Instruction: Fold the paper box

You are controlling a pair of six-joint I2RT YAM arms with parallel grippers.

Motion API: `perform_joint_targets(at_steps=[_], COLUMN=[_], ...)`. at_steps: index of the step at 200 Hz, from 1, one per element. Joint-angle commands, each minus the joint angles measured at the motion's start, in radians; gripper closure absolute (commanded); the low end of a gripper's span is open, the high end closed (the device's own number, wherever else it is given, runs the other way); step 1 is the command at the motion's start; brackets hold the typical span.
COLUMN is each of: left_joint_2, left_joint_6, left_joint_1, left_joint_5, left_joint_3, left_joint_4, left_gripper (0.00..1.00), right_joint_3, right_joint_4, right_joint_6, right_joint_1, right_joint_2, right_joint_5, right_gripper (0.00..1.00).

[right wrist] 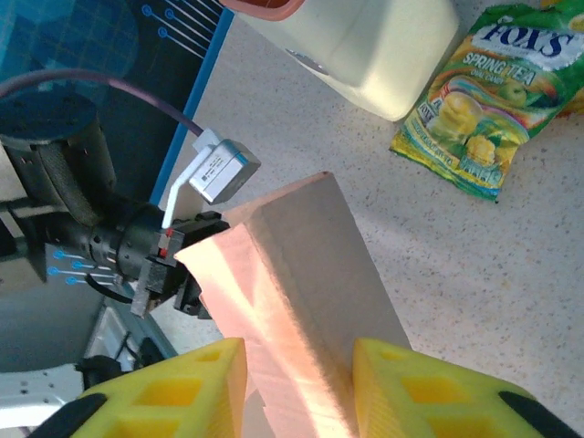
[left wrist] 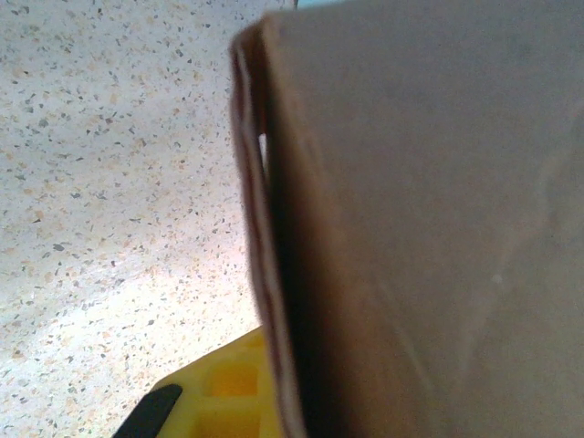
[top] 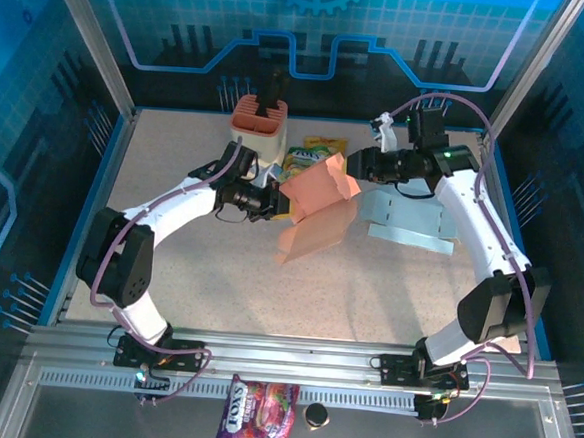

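The paper box is a pale orange carton held up off the table between both arms, one flap hanging below it. At the box's left end my left gripper is shut on it. In the left wrist view the box wall stands hard against a yellow finger. My right gripper is closing on the box's right end. In the right wrist view the box runs between the right gripper's yellow fingers, which are closing on both its sides.
A flat light-blue carton lies on the table under the right arm. An orange holder on a white container and a green candy bag sit at the back. Another candy bag lies on the front rail.
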Motion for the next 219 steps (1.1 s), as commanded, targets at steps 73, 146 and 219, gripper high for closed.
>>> perform_joint_targets(at_steps=[73, 146, 219], left_joint_2=[0.023, 0.020, 0.012], left_joint_6=[0.054, 0.072, 0.069], left_joint_1=[0.009, 0.008, 0.000], left_joint_5=[0.033, 0.026, 0.002], left_joint_3=[0.061, 0.076, 0.083], left_joint_4=[-0.073, -0.102, -0.122], left_gripper=[1.00, 1.00, 1.00], right_joint_3=[0.172, 0.306, 0.397], right_joint_4=[-0.203, -0.300, -0.379], right_joint_6=[-0.191, -0.223, -0.189], right_joint_1=[0.168, 0.346, 0.470], right_joint_2=[0.107, 0.225, 0.321], right_joint_5=[0.352, 0.850, 1.229], right_gripper=[0.67, 0.84, 1.00])
